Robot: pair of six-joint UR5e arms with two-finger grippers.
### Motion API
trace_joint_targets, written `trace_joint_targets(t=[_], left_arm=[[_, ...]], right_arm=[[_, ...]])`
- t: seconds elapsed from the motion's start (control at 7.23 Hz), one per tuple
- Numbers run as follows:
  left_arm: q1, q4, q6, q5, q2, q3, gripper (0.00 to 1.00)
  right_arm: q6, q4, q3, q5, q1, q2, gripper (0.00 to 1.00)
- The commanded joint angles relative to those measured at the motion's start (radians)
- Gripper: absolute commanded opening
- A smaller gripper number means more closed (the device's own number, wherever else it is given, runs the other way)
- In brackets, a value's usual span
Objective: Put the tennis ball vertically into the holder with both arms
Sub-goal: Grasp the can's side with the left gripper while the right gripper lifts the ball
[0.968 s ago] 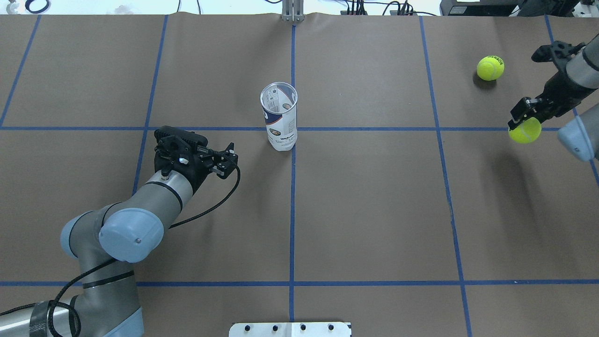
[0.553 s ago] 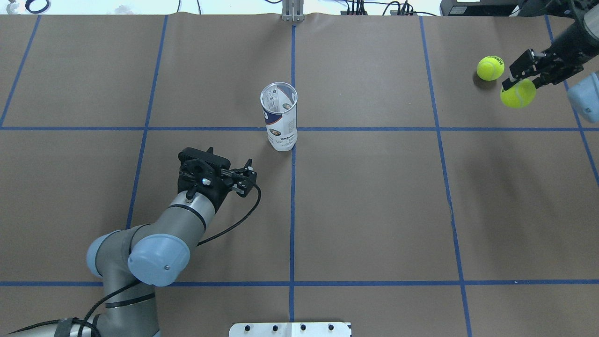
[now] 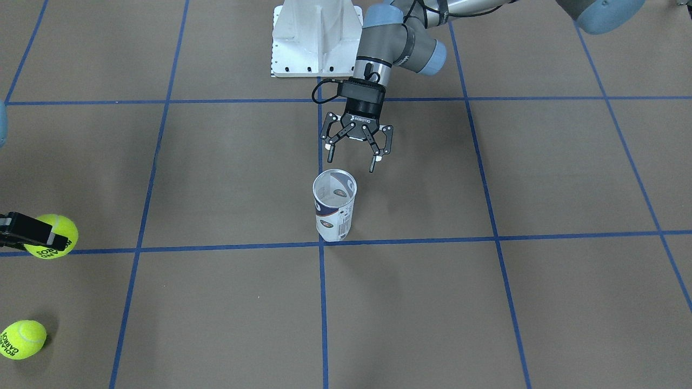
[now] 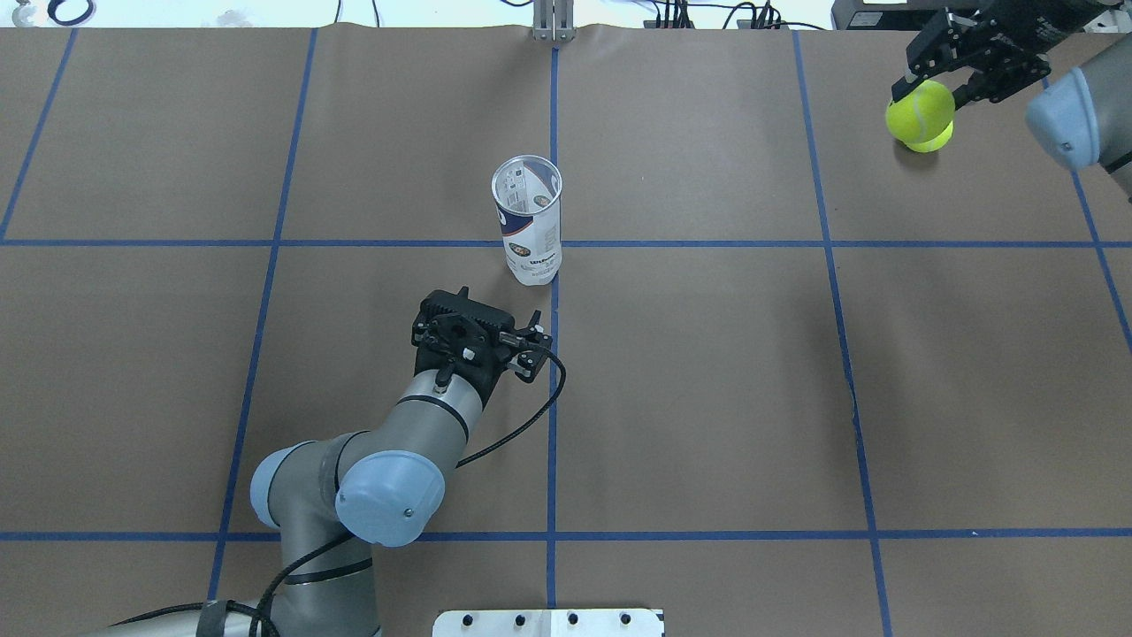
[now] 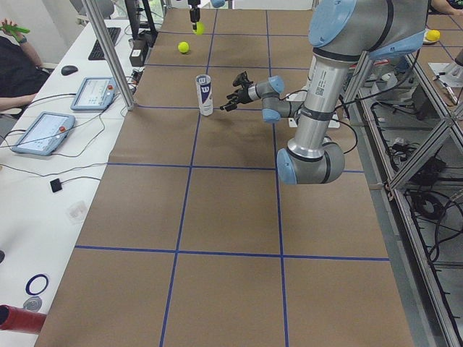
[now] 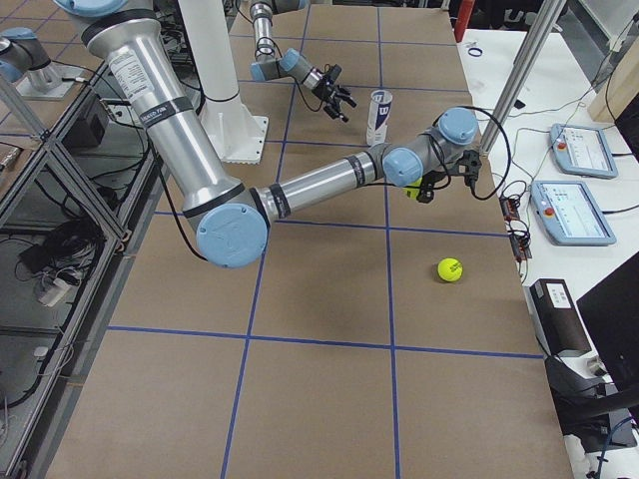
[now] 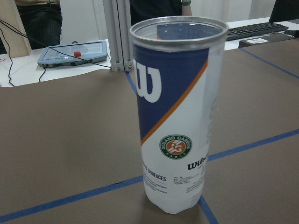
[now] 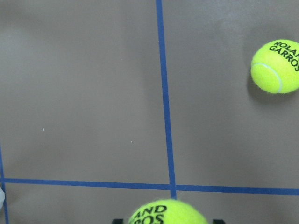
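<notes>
The holder [image 3: 335, 208], a clear can with a white and navy label, stands upright and open-topped near the table's middle [image 4: 528, 221]; no ball shows inside it. My left gripper [image 3: 350, 165] is open, level with the can and just short of it on the robot's side; the can [image 7: 175, 116] fills the left wrist view. My right gripper [image 4: 927, 88] is shut on a yellow tennis ball [image 4: 918, 111], held above the table's far right corner. A second tennis ball [image 3: 21, 339] lies on the table there, largely hidden under the held one in the overhead view.
The white robot base plate [image 3: 316, 38] sits at the near edge behind the left arm. A metal post [image 4: 553, 22] stands at the far edge. Tablets [image 6: 584, 150] and a seated person [image 5: 18, 65] are beyond the far side.
My left arm has swung right, bringing its open gripper in front of the holder. My right gripper has carried its ball toward the far edge, over the lying ball.
</notes>
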Motion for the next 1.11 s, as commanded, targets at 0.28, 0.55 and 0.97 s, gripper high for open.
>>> trace_joint_targets(t=[0.28,0.55,0.97], left_arm=[[-0.028,-0.003,0.001,0.001,-0.086,0.081,0.99],[-0.062,-0.006,0.001,0.001,-0.092,0.109,0.99],[-0.075,-0.013,-0.002,0.001,-0.149,0.190,0.99]], right_arm=[[0.224,0.006,0.029,-0.005,-0.059,0.097,0.00],[0.263,0.006,0.053,-0.007,-0.076,0.116,0.00],[0.263,0.006,0.066,-0.010,-0.087,0.116,0.00]])
